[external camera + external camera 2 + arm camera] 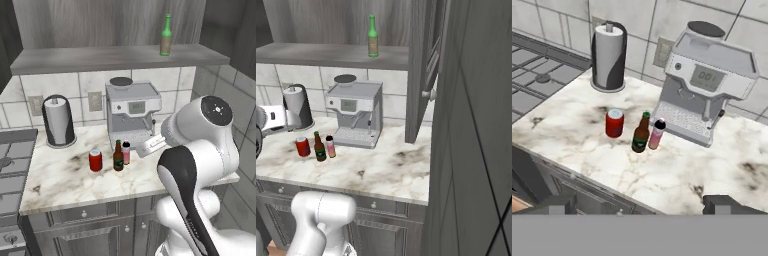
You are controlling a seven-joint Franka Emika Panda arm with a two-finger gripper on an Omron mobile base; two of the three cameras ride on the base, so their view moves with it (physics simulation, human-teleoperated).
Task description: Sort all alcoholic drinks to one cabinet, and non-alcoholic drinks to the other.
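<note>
Stood upright on the counter (677, 175), the brown bottle (641, 134), between can (614, 123) and pink bottle (656, 134). Lay ahead and below the gripper (637, 204), well apart. Held nothing, fingers spread wide.

Open marble surface (677, 175) lies in front of the red can (614, 123), brown bottle (641, 133) and pink bottle (657, 134), which stand tightly clustered; the coffee machine (707, 82) crowds them from behind, the paper-towel holder (608, 56) stands well apart.
</note>
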